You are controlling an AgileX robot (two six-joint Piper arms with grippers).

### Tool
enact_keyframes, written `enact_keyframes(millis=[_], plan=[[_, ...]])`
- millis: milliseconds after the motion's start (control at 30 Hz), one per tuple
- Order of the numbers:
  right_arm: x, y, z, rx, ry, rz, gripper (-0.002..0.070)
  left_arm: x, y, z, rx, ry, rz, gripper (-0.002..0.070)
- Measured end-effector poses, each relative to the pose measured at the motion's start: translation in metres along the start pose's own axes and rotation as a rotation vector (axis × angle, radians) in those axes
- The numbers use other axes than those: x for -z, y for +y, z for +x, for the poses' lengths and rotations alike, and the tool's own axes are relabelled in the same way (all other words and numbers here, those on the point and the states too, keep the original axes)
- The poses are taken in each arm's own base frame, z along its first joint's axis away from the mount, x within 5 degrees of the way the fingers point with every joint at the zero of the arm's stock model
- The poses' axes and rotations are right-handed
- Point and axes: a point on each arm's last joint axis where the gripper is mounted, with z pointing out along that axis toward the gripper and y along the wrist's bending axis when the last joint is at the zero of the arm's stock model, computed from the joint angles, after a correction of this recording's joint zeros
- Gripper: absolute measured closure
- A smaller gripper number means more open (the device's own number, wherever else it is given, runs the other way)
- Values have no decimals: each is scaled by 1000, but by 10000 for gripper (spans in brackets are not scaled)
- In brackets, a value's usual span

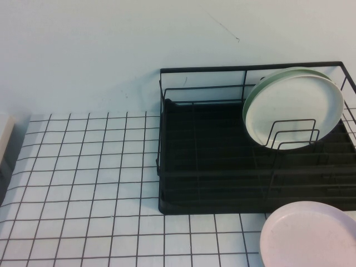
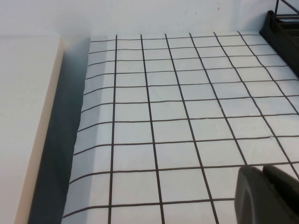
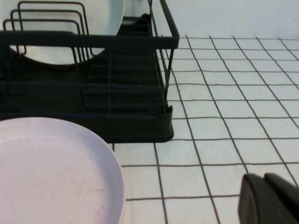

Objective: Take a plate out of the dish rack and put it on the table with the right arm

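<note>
The off-white plate (image 1: 297,105) stands upright in the wire dividers at the right end of the black dish rack (image 1: 194,161), with a greener mint plate's rim (image 1: 257,89) just behind it. In the right wrist view the plate (image 3: 105,18) shows behind the rack's rail (image 3: 93,39). My right gripper (image 3: 265,177) is shut and empty, low over the gridded table (image 1: 83,167) beside the rack's front corner. My left gripper (image 2: 263,170) is shut and empty over the table, far left of the rack (image 2: 282,28). Neither gripper shows in the high view.
A pale pink plate (image 1: 311,236) lies flat on the table in front of the rack's right end; it also shows in the right wrist view (image 3: 51,172). A beige surface (image 2: 23,116) borders the table's left edge, across a gap.
</note>
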Motion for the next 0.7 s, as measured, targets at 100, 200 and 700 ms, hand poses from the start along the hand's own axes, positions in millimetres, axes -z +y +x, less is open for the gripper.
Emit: enact_keyframes(millis=[100, 200, 700], plan=[[0, 0, 0, 0, 0, 0, 680, 0, 0, 0, 0, 0, 0, 678], [0, 0, 0, 0, 0, 0, 680, 0, 0, 0, 0, 0, 0, 678], [0, 0, 0, 11, 0, 5, 680, 0, 0, 0, 3, 0, 0, 678]])
